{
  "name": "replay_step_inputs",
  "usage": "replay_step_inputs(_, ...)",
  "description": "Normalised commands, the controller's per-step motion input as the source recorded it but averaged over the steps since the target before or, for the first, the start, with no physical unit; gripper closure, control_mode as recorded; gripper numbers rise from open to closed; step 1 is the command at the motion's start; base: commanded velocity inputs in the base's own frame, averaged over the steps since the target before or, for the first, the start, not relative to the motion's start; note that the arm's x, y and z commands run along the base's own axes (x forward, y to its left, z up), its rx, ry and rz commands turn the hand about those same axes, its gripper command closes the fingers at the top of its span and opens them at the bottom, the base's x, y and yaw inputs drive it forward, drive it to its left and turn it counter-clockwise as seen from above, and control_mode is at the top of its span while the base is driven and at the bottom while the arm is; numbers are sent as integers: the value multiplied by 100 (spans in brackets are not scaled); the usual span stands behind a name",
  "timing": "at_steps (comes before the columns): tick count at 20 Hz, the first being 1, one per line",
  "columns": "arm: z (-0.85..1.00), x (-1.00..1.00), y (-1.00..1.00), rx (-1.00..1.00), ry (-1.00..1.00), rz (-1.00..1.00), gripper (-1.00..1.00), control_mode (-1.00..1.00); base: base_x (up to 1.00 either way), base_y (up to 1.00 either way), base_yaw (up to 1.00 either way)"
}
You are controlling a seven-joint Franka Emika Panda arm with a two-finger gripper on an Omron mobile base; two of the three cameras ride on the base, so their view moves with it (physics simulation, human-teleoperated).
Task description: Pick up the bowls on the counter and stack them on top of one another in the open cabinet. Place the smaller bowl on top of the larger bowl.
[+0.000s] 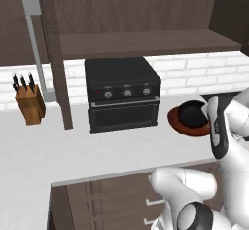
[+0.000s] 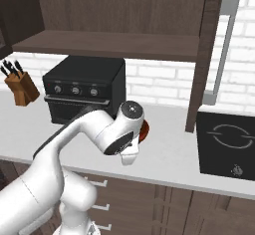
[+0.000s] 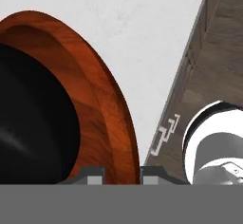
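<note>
Hand view: the smaller black bowl (image 3: 33, 123) sits inside the larger reddish-brown bowl (image 3: 111, 118), both held above the white tabletop (image 3: 142, 33). The tool (image 3: 122, 174) straddles the brown bowl's rim, one tip on each side, its tips a narrow gap apart. In the left base view the stacked bowls are just right of the black toaster oven (image 1: 122, 93), below the open cabinet (image 1: 146, 43). A knife block (image 1: 29, 102) stands far left.

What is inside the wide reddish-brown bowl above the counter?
The smaller black bowl sits inside the reddish-brown bowl, covering most of its inner surface. The brown bowl's floor beneath it is hidden, and the arm covers its right side in the left base view.
</note>
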Motion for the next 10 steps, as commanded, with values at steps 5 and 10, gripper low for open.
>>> replay_step_inputs(5, 65, -50, 50, 6, -6, -40, 100, -100, 0, 0, 0)
replay_step_inputs(10, 78, -45, 32, 2, -10, -35, 100, -100, 0, 0, 0)
